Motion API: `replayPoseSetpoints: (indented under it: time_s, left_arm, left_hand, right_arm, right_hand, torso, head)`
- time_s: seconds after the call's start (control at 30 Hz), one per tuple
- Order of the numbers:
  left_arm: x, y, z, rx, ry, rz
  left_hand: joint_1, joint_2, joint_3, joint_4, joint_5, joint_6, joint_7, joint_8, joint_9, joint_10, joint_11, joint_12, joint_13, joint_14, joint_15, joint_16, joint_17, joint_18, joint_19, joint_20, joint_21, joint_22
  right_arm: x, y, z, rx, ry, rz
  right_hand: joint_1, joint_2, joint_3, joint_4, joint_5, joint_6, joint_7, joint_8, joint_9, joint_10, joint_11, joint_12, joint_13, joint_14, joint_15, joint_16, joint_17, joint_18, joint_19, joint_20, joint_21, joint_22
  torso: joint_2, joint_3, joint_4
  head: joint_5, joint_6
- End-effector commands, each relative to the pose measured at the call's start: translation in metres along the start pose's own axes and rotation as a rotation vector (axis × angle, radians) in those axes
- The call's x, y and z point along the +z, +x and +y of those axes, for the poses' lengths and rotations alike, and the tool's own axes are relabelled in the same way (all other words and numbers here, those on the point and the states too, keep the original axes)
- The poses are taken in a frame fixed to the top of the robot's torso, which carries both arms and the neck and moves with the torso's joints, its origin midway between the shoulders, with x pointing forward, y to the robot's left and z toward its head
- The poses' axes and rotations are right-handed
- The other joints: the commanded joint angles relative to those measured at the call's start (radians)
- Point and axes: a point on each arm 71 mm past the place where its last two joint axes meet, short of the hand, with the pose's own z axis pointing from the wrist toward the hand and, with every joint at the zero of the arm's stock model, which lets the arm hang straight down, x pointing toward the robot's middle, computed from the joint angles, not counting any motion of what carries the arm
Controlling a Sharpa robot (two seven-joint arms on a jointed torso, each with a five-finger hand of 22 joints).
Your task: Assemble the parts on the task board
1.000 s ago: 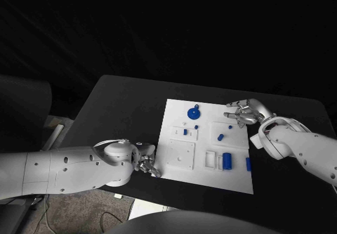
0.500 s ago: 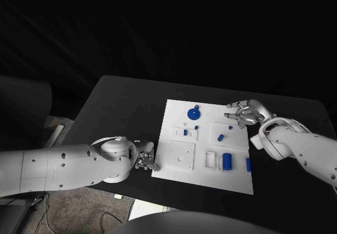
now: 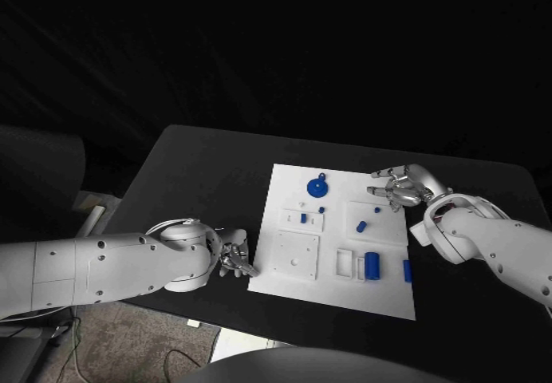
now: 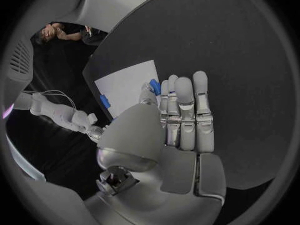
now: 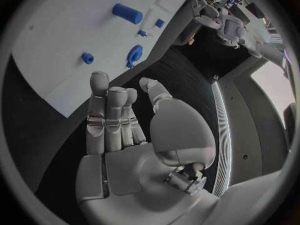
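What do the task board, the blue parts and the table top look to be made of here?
Task board: flat matte white, likely plastic, uniform with raised white fixtures. Blue cylinder and blue disc: solid-coloured, smooth, probably moulded or printed plastic. Table: dull black, no glare; material unclear.

matte black table (image 3: pixel 195 171) | plain white flat task board (image 3: pixel 345 291) | small solid blue parts (image 3: pixel 372 260) | silver left robot hand (image 3: pixel 236 259) | silver right robot hand (image 3: pixel 398 187) | glossy white arms (image 3: pixel 104 267)
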Motion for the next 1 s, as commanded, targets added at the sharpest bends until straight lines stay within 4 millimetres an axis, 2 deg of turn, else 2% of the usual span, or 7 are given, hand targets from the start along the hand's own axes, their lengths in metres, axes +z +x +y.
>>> replayPoseSetpoints:
  time_s: [0.03, 0.3, 0.6, 0.8, 0.93, 0.97, 1.0]
  left_arm:
    - [0.0025, 0.0075, 0.0133, -0.067, -0.063, 0.084]
    - [0.0045, 0.0074, 0.0154, -0.127, -0.068, 0.105]
    - [0.0073, 0.0058, 0.0151, -0.171, -0.060, 0.095]
    - [0.0093, 0.0055, 0.0140, -0.202, -0.047, 0.100]
    - [0.0100, 0.0055, 0.0139, -0.218, -0.040, 0.105]
    - [0.0102, 0.0054, 0.0140, -0.222, -0.038, 0.104]
    - [0.0104, 0.0051, 0.0143, -0.228, -0.037, 0.103]
  left_hand:
    - [-0.006, -0.005, 0.021, -0.032, 0.003, -0.045, 0.002, 0.003, -0.259, -0.015, 0.004, 0.001, 0.001, -0.011, 0.000, 0.008, -0.001, 0.013, -0.002, 0.004, -0.005, 0.012]
    - [-0.027, -0.049, 0.000, -0.053, 0.019, -0.097, 0.023, 0.015, -0.345, -0.037, 0.013, 0.011, 0.000, -0.016, 0.006, 0.013, -0.003, 0.019, -0.002, 0.010, -0.005, 0.010]
    - [-0.028, -0.083, -0.002, -0.076, 0.070, -0.154, 0.037, 0.016, -0.348, -0.043, 0.017, 0.012, -0.002, -0.015, 0.009, 0.015, -0.005, 0.023, -0.001, 0.013, -0.005, 0.010]
    - [0.047, -0.040, 0.033, -0.115, 0.162, -0.135, 0.031, 0.025, -0.348, -0.042, 0.010, 0.007, -0.005, -0.016, 0.004, 0.018, -0.005, 0.021, -0.005, 0.009, -0.003, 0.014]
    - [0.079, -0.013, 0.053, -0.139, 0.185, -0.118, 0.025, 0.028, -0.348, -0.039, 0.008, 0.002, -0.005, -0.017, 0.003, 0.021, -0.004, 0.021, -0.008, 0.009, 0.000, 0.018]
    - [0.088, -0.005, 0.061, -0.147, 0.177, -0.113, 0.024, 0.030, -0.348, -0.038, 0.008, 0.002, -0.005, -0.017, 0.003, 0.022, -0.004, 0.022, -0.009, 0.009, 0.001, 0.019]
    - [0.104, 0.010, 0.087, -0.160, 0.101, -0.107, 0.022, 0.030, -0.348, -0.035, 0.006, -0.001, -0.006, -0.016, 0.003, 0.023, -0.003, 0.022, -0.010, 0.008, 0.003, 0.020]
  right_arm:
    - [-0.0004, 0.0014, 0.0007, -0.005, -0.013, 0.015]
    - [-0.0007, 0.0010, 0.0005, -0.005, -0.012, 0.014]
    - [-0.0009, 0.0008, 0.0003, -0.005, -0.012, 0.014]
    - [-0.0011, 0.0004, 0.0000, -0.005, -0.011, 0.014]
    - [-0.0013, 0.0001, -0.0004, -0.006, -0.010, 0.013]
    - [-0.0013, 0.0000, -0.0005, -0.006, -0.010, 0.013]
    - [-0.0014, -0.0001, -0.0005, -0.006, -0.010, 0.013]
  right_hand:
    - [-0.011, -0.001, 0.001, -0.003, 0.006, 0.007, 0.003, 0.000, 0.001, 0.003, -0.001, 0.004, 0.001, 0.005, -0.002, 0.006, 0.001, 0.012, 0.036, -0.003, 0.001, 0.034]
    - [-0.011, -0.001, 0.001, -0.003, 0.006, 0.007, 0.003, 0.000, 0.001, 0.003, -0.001, 0.004, 0.001, 0.005, -0.002, 0.006, 0.001, 0.012, 0.036, -0.003, 0.001, 0.034]
    - [-0.011, -0.001, 0.001, -0.003, 0.006, 0.007, 0.003, 0.000, 0.001, 0.003, -0.001, 0.004, 0.001, 0.005, -0.002, 0.006, 0.001, 0.012, 0.036, -0.003, 0.001, 0.034]
    - [-0.011, -0.001, 0.001, -0.003, 0.006, 0.007, 0.003, 0.000, 0.001, 0.003, -0.001, 0.004, 0.001, 0.005, -0.002, 0.006, 0.001, 0.012, 0.036, -0.003, 0.001, 0.034]
    - [-0.010, -0.001, 0.004, 0.001, 0.007, 0.006, 0.003, 0.000, 0.001, 0.002, -0.001, 0.003, 0.001, 0.005, -0.002, 0.006, 0.001, 0.012, 0.035, -0.003, 0.001, 0.034]
    - [-0.010, -0.001, 0.004, 0.001, 0.007, 0.006, 0.003, 0.000, 0.001, 0.002, -0.001, 0.003, 0.001, 0.005, -0.002, 0.006, 0.001, 0.012, 0.035, -0.003, 0.001, 0.034]
    - [-0.010, -0.001, 0.004, 0.001, 0.007, 0.006, 0.003, 0.000, 0.001, 0.002, -0.001, 0.003, 0.001, 0.005, -0.002, 0.006, 0.001, 0.012, 0.035, -0.003, 0.001, 0.034]
  torso:
    - [0.000, 0.0006, 0.0005]
    - [0.000, 0.0001, -0.0003]
    - [0.000, 0.0007, 0.0003]
    - [0.000, 0.0002, 0.0004]
    - [0.000, -0.0005, 0.0001]
    - [0.000, -0.0006, 0.0003]
    - [0.000, -0.0006, 0.0003]
  head:
    - [-0.001, 0.003]
    - [-0.002, 0.005]
    - [-0.005, 0.007]
    - [-0.007, 0.007]
    - [-0.009, 0.008]
    - [-0.009, 0.008]
    - [-0.009, 0.008]
